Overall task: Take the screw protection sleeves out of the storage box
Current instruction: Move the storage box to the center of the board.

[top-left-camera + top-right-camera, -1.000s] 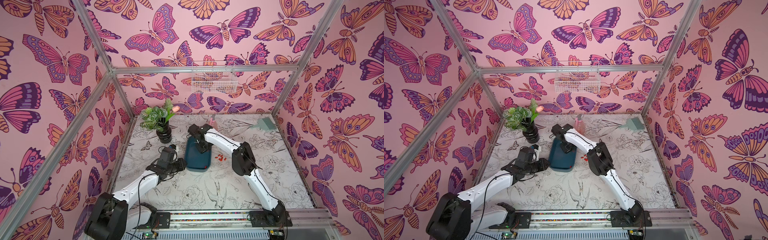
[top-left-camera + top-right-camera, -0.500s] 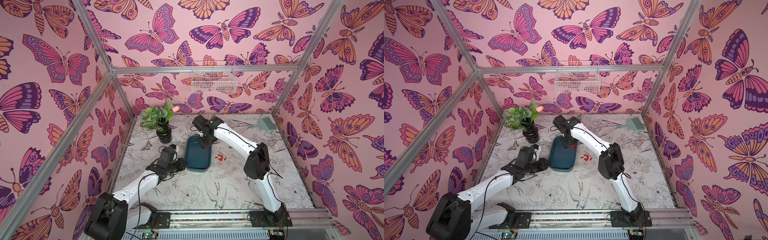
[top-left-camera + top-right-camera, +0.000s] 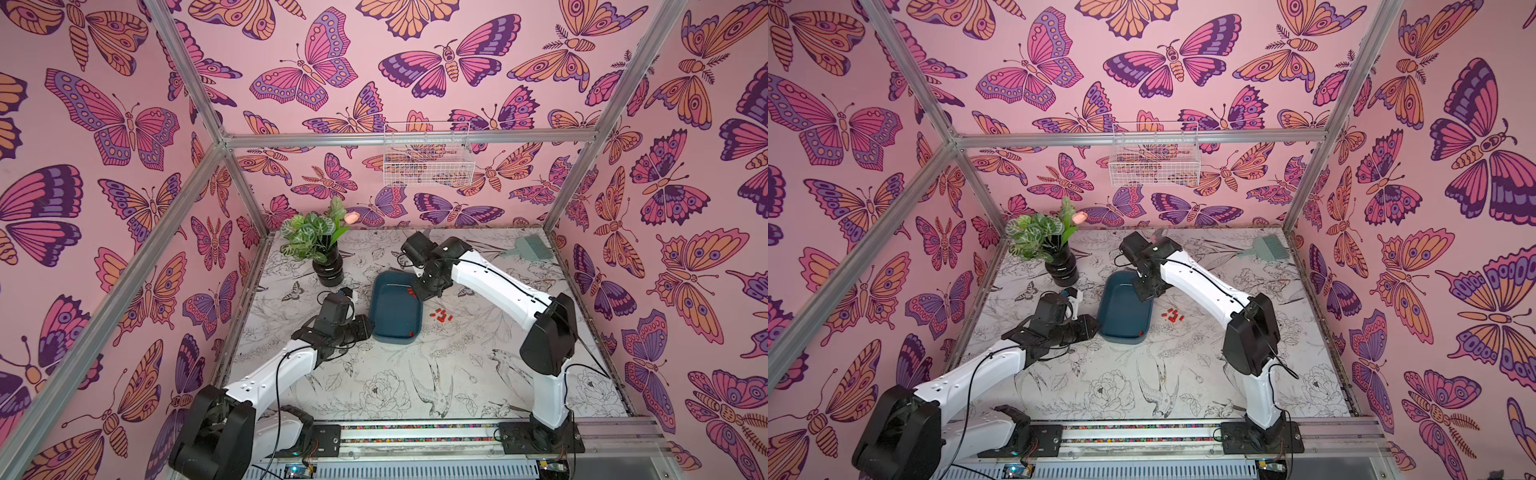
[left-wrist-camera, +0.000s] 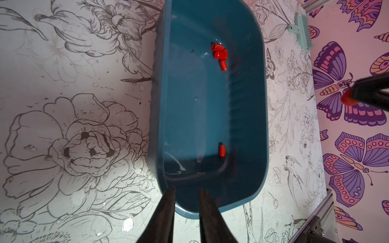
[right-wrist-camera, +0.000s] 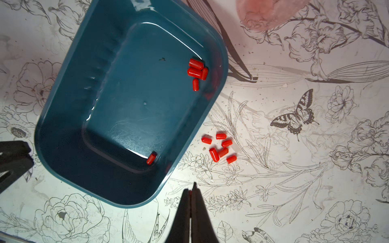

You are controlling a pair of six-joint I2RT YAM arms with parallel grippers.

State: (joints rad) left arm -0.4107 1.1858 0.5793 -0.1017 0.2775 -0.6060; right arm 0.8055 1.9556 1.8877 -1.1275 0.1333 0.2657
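Holds the left tool part open at the near rim of the storage box (image 5: 63, 105), forearm low. Pinches one screw protection sleeve (image 4: 347, 100) in the clenched right tool (image 5: 192, 190), elbow raised, wrist angled down. Leaves five sleeves (image 5: 196, 70) inside the box and six sleeves (image 5: 220, 148) on the table just beside it.

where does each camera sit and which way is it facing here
Top views: high at the front, looking down and inward at the table; both arms, storage box.
Left wrist: on the left arm, looking along the box; left claw at its rim.
Right wrist: above the box, facing down; shut right claw, holding a sleeve.
Shared: both wrist views show the four clustered sleeves in the box.
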